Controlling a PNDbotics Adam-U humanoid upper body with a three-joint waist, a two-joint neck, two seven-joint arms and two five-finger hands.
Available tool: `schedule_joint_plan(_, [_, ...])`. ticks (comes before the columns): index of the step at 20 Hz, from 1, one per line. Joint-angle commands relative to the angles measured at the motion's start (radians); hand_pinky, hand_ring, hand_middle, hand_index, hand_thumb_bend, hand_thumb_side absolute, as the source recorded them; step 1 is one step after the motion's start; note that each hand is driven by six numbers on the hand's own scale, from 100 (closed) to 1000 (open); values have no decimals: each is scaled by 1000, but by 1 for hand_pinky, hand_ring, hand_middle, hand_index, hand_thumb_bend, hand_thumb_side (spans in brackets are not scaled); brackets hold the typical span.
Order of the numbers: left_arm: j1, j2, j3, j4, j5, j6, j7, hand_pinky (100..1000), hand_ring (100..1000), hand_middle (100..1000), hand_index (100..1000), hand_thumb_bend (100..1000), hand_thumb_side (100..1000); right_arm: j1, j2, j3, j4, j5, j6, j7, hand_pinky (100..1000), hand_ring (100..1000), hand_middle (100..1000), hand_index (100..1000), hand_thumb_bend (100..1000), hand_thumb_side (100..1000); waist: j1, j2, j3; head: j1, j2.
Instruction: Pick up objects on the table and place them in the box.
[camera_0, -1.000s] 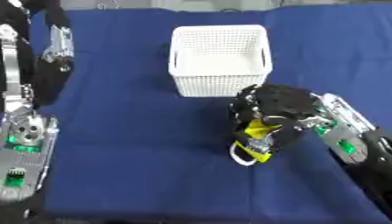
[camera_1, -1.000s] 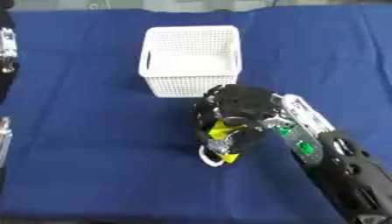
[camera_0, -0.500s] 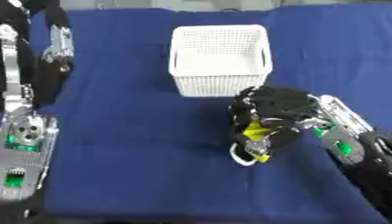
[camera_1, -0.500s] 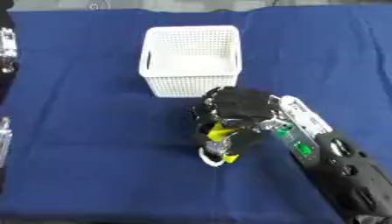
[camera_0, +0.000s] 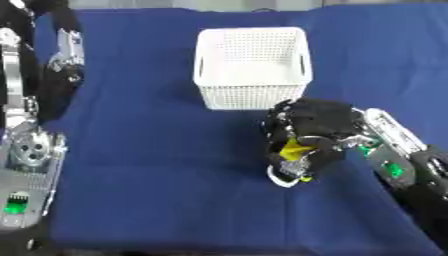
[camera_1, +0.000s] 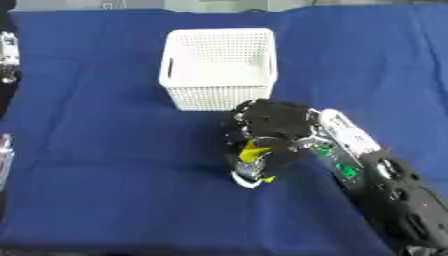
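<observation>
My right hand (camera_0: 317, 126) hangs just in front of the white mesh basket (camera_0: 252, 66), fingers curled round a small yellow and white object (camera_0: 295, 159) whose white loop dangles from its lower end. The object is partly hidden by the fingers. I cannot tell whether it still touches the blue cloth. My left arm (camera_0: 35, 145) runs along the left edge of the left eye view; its hand shows partly at the upper left of that view.
The basket stands at the middle back of the blue cloth-covered table (camera_0: 157, 150), and its inside looks bare. Blue cloth stretches to the left and front of my right hand.
My right hand with the yellow object has hardly moved; it has shifted a little, while the basket and left arm stay put.
</observation>
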Motion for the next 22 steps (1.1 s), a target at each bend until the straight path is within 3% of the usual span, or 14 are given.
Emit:
schedule_joint_plan(1, [-7,11,6,-16,-1,-4,1,900,751,774,823,100,704,-9,0,-24,6,45,-136,109,603,522,529,655,100,1000,1,-14,0,-10,-3])
schedule_joint_plan(19, [-7,11,7,-16,0,-4,1,900,752,774,822,100,703,-4,17,-52,98,210,-136,30,601,529,536,667,100,1000,4,-12,-1,-10,-3])
schedule_joint_plan(22, [-7,10,7,-16,1,-4,1,900,752,774,822,100,704,-3,19,-46,106,226,-136,26,457,474,494,619,100,1000,3,-12,0,-11,-3])
